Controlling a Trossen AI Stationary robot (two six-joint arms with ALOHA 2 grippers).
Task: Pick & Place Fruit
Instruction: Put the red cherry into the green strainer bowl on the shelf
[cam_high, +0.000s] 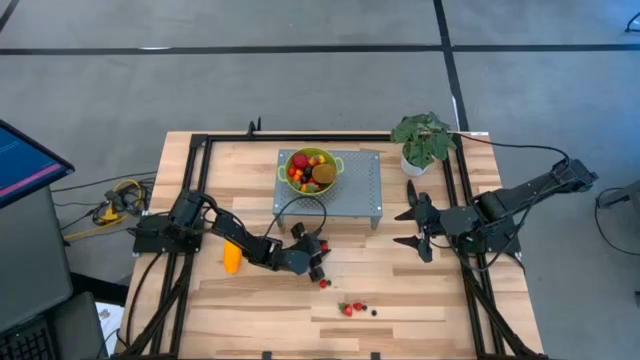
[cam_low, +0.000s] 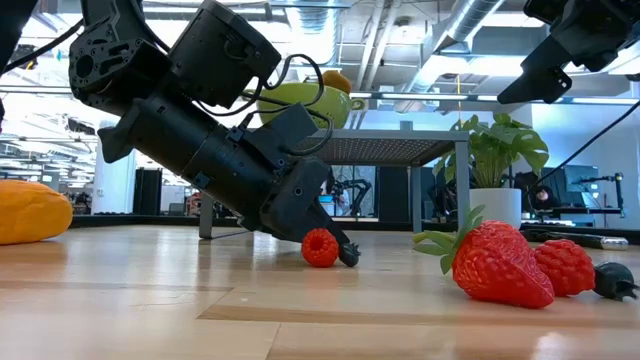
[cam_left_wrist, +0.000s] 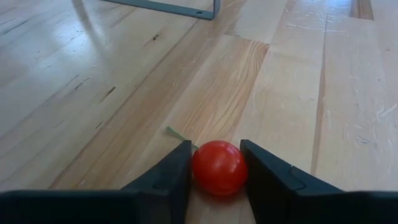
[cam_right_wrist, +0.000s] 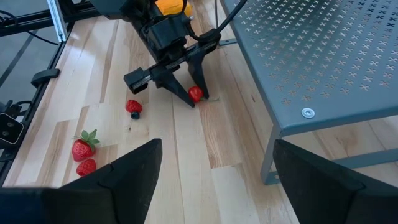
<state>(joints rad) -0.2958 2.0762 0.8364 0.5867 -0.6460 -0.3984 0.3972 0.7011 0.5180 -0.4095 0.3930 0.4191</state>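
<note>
My left gripper is low over the middle of the table, with a small red round fruit between its fingers; the right wrist view shows this fruit too. A long orange fruit lies on the table beside the left arm. Two strawberries and dark berries lie nearer the near edge. Another red berry lies by a dark one. A green bowl with fruit stands on a grey perforated stand. My right gripper hovers open, right of the stand. My left gripper pinches the small red round fruit between its two fingers, one on each side. The fingers slant down toward the table's right. The fruit rests on the table.
A potted green plant stands at the far right corner of the table. Black rails run along the left and right sides. Bare wood lies between the stand and the near edge.
</note>
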